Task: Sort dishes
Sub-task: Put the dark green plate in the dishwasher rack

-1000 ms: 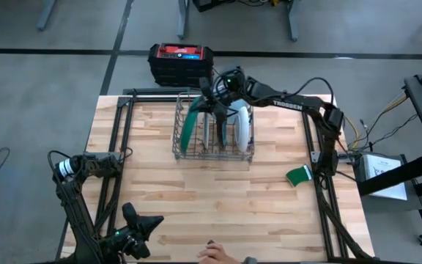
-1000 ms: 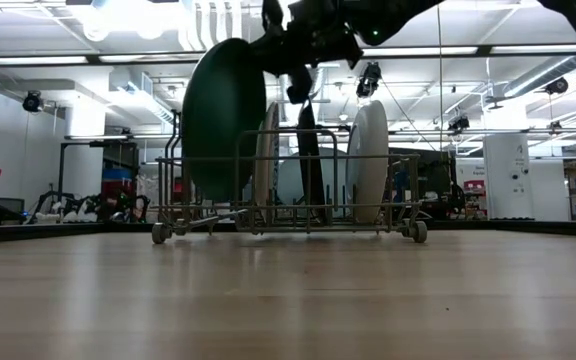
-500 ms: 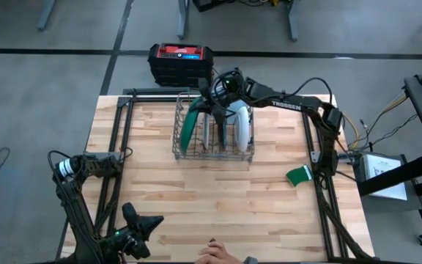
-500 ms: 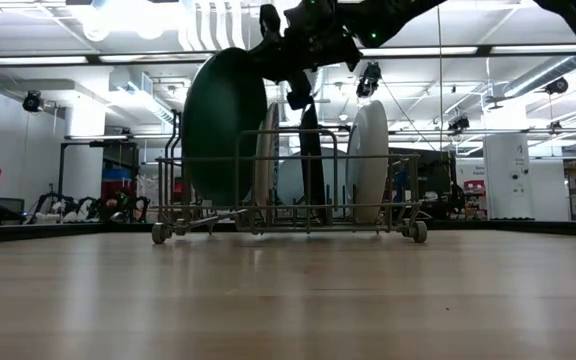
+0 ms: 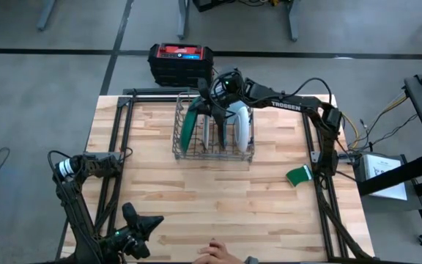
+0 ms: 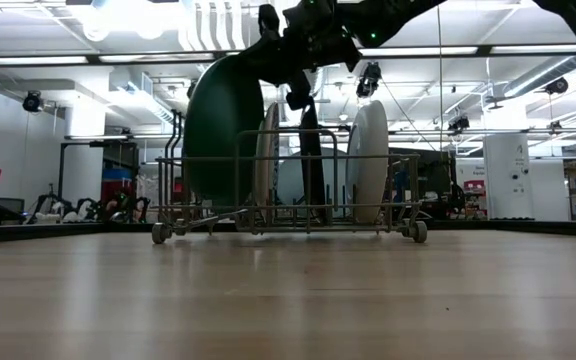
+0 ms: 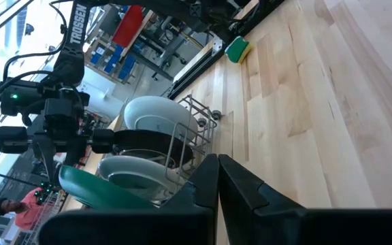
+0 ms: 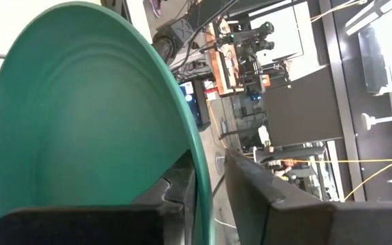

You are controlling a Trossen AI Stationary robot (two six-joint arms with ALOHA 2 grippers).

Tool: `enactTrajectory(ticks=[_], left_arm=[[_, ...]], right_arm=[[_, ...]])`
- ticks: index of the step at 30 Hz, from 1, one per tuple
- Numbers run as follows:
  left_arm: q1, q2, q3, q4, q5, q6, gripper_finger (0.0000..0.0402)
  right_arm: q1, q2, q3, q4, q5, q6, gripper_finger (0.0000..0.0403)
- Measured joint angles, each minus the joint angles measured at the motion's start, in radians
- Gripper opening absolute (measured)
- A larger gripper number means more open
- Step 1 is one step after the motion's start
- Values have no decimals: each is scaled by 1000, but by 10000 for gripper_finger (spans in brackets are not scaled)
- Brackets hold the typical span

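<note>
The grey wire rack (image 5: 212, 152) stands at the table's far middle. Several plates stand on edge in it. The large dark green plate (image 6: 226, 130) is at its left end and leans left, and a white plate (image 6: 370, 160) is at its right end. My right gripper (image 8: 209, 163) is over the rack's left end (image 5: 209, 99). It is open, with its fingers either side of the green plate's top rim. My left gripper (image 7: 216, 184) waits shut above the table's near left corner (image 5: 141, 231), holding nothing. My right gripper straddles the green plate's top rim (image 8: 201, 170), coming level from the table's right side. A gap shows between the rim and the outer finger (image 8: 250, 187). I cannot tell whether the inner finger (image 8: 179, 180) touches the plate's hollow face. The plate's lower edge stands in the rack.
A green sponge (image 5: 299, 176) lies near the table's right edge. A red and black box (image 5: 182, 60) sits just beyond the far edge. A person's hand (image 5: 215, 254) shows at the near edge. Bare wood lies between the rack and the near edge.
My right gripper has opened at the green plate's rim without leaving its place. The green plate has sunk a little lower into the rack and leans there.
</note>
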Motion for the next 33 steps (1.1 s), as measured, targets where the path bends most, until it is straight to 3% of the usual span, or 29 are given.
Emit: enactTrajectory(ticks=[6, 15, 33], left_arm=[[0, 0, 0, 0, 0, 0, 0], [0, 0, 0, 0, 1, 0, 0], [0, 0, 0, 0, 2, 0, 0]], right_arm=[[-1, 0, 0, 2, 1, 25, 80], [-1, 0, -1, 87, 131, 419, 97], [-1, 0, -1, 83, 185, 433, 109]])
